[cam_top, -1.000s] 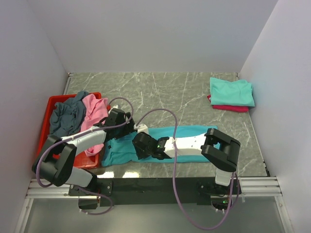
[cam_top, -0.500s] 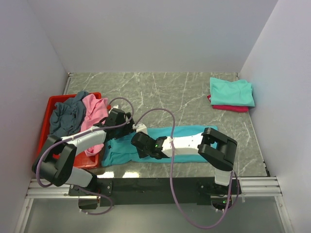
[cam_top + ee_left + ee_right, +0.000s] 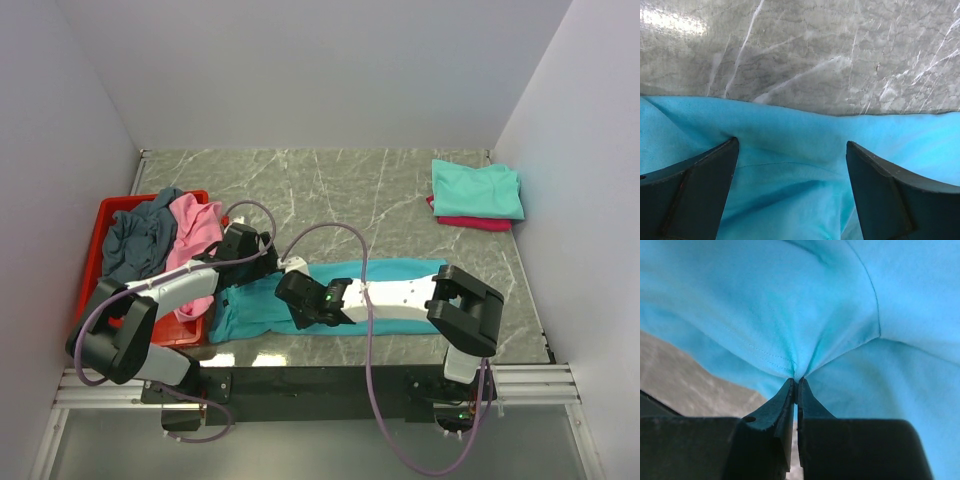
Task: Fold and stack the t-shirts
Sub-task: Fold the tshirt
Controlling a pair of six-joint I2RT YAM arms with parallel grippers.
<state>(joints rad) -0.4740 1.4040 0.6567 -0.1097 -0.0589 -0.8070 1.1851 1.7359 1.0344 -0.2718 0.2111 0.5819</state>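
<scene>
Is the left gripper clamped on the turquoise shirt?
No, the left gripper is wide open over the turquoise shirt, with loose cloth showing between its jaws.

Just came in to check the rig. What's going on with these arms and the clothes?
Two arms are folding t-shirts. The right gripper is shut on a pinch of the turquoise shirt, which lies stretched along the table near the arms. The left gripper stands open over the same shirt. A grey shirt and a pink shirt lie in the red tray; a mint shirt sits folded on a crimson shirt at the far right.
</scene>
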